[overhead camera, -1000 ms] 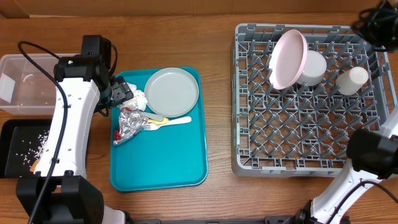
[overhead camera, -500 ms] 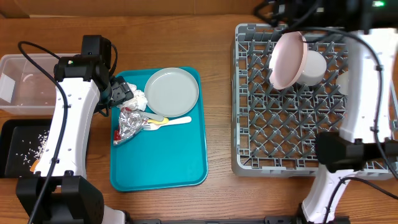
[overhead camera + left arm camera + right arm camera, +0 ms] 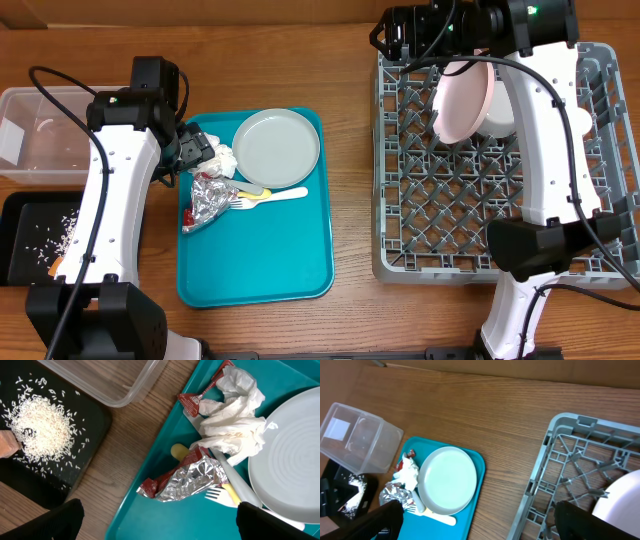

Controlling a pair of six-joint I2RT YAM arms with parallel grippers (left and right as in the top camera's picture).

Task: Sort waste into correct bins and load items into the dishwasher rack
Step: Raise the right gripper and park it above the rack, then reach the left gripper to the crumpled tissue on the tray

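Swinging in over the far-left corner of the dishwasher rack, the right hand now stands wide and empty, the pink plate left propped inside the rack. The grey-green plate, well left of the rack, likely comes next. The left hand stays wide and empty.

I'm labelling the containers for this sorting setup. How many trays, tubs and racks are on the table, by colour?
Clear tub: 1
Black tray: 1
Teal tray: 1
Grey rack: 1
Total: 4
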